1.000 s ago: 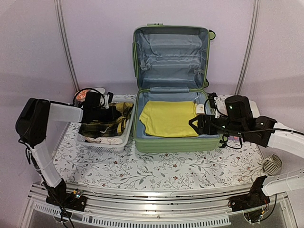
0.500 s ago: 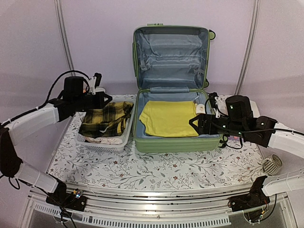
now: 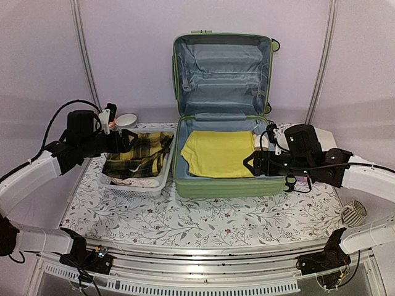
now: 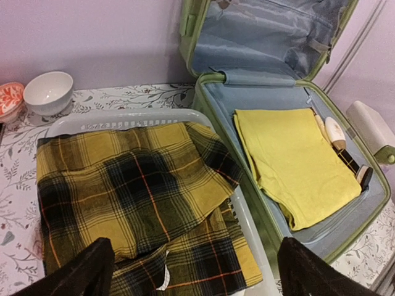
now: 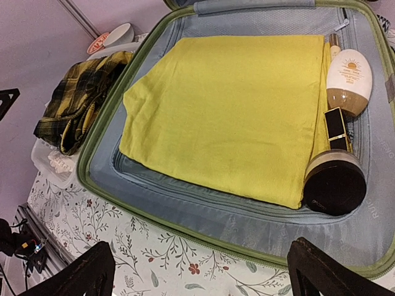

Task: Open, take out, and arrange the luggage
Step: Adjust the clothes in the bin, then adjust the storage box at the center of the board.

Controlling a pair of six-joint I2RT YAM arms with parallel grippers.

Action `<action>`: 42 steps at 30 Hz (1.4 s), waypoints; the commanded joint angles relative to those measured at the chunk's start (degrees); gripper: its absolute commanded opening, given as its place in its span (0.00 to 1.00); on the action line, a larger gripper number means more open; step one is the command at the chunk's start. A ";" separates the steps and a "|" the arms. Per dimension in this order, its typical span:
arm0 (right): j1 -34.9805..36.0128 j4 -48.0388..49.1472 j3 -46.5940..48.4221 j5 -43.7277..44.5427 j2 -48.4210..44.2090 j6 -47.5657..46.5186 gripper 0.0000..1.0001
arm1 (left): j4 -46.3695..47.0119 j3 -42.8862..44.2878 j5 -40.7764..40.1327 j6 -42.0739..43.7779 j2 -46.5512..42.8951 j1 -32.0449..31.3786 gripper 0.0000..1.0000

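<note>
Two steps look done, by my read: the luggage [image 3: 228,187] sits open at the back middle of the table [image 3: 203,225] with its lid upright, and a plaid shirt [image 3: 136,157] lies in the white basket [image 3: 133,188] just left of it. Left to come out are a folded yellow top [image 3: 219,153] and, along the case's right side, a cream bottle [image 5: 349,80], a dark tube [image 5: 336,126] and a round jar [image 5: 334,182]. The left gripper [image 3: 123,142] hovers over the basket, spread wide and holding nothing. The right gripper [image 3: 252,161] hangs at the case's front right corner, equally wide and empty.
</note>
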 commanded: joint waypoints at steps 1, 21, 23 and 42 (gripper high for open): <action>-0.74 -0.93 3.00 -0.03 2.14 -0.77 1.00 | 0.07 -2.69 -2.23 -4.33 -1.08 3.03 0.98; -19.25 -13.97 17.76 -11.59 18.13 0.97 0.92 | 7.78 -6.92 18.24 -9.27 -1.46 9.83 0.93; -19.40 -16.64 20.78 -9.69 21.01 0.53 0.89 | 9.80 -7.76 19.71 -9.69 -1.42 8.48 0.92; -19.40 -22.74 35.21 -8.11 35.57 -4.73 0.77 | 11.84 -6.51 18.09 -6.42 3.57 -2.40 0.91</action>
